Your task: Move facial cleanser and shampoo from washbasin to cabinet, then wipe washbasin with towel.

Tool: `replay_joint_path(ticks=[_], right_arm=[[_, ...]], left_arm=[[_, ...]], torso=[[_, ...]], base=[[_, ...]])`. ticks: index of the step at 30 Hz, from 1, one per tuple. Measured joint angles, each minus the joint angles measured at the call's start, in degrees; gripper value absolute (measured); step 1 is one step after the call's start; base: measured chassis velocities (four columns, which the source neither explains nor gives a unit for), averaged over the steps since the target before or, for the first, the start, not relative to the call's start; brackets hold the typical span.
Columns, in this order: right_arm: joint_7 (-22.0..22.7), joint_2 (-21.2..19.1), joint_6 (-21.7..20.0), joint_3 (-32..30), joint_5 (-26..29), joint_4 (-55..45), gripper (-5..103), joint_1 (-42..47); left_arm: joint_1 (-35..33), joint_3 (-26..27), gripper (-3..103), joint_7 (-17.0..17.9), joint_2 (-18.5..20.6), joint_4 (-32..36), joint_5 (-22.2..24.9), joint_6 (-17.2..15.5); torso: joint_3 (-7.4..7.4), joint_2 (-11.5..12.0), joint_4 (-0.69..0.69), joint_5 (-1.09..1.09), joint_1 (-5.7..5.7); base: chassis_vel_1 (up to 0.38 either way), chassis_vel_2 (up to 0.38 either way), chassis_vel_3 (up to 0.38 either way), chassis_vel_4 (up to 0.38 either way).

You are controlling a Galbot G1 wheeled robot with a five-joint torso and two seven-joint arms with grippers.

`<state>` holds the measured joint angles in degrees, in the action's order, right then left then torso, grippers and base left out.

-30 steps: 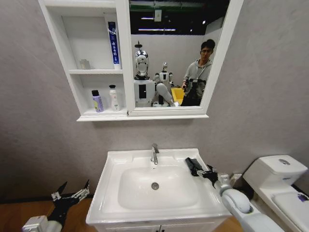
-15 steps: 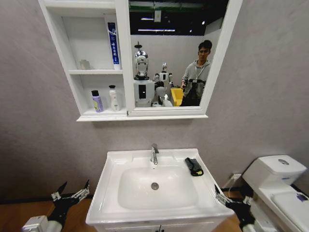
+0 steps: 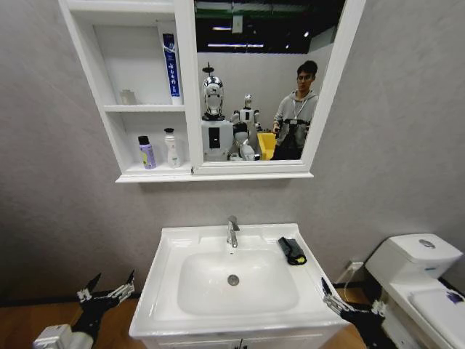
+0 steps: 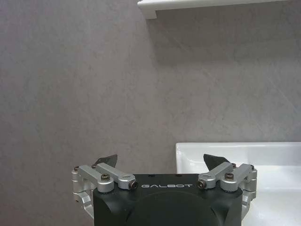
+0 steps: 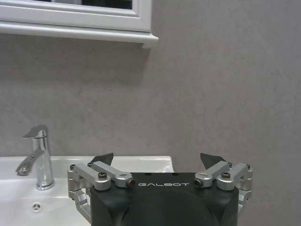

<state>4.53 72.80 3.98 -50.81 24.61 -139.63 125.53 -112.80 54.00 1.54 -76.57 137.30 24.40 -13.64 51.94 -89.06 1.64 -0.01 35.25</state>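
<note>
The towel [image 3: 292, 251] lies on the back right rim of the washbasin [image 3: 174, 240], just right of the tap [image 3: 232, 231], and it is apart from both of my end effectors. My right end effector [image 3: 349, 310] is held up by the basin's front right corner, well above the rim and well in front of the towel, its fingers [image 5: 102, 158] spread wide with nothing between them. From that wrist I look toward the wall over the basin's back edge, with the tap off to one side and the underside of the mirror frame [image 5: 94, 21] above. My left end effector [image 3: 107, 294] is held up off the basin's left side, far above the wooden floor [image 3: 29, 320], also wide open and empty; its wrist camera faces the grey wall [image 4: 94, 94] with a corner of the basin beside it. Up on the cabinet [image 3: 109, 109], the bottom cubby holds a purple bottle [image 3: 147, 153] and a white bottle [image 3: 172, 148] side by side, and a blue-and-white tube [image 3: 170, 65] stands in the top cubby against the mirror side.
</note>
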Motion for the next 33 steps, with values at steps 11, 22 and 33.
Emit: replay_joint_path(ticks=[11, 22, 33], right_arm=[[-0.08, -4.32, 0.13, 5.65, -1.24, -1.67, 100, -0.36], [5.01, -3.00, -3.25, 11.05, -6.55, -3.83, 100, -3.14], [5.01, -2.78, -3.36, 10.66, -6.50, -3.73, 100, -3.07]], left_arm=[[0.00, 0.00, 100, 0.00, 0.00, 0.00, 0.00, 0.00], [0.00, 0.00, 100, 0.00, 0.00, 0.00, 0.00, 0.00], [0.00, 0.00, 100, 0.00, 0.00, 0.00, 0.00, 0.00]], torso=[[0.00, 0.00, 0.00, 0.00, 0.00], [0.00, 0.00, 0.01, 0.00, 0.00], [0.00, 0.00, 0.01, 0.00, 0.00]], base=[[0.000, 0.000, 0.000, 0.000], [0.000, 0.000, 0.000, 0.000], [0.000, 0.000, 0.000, 0.000]])
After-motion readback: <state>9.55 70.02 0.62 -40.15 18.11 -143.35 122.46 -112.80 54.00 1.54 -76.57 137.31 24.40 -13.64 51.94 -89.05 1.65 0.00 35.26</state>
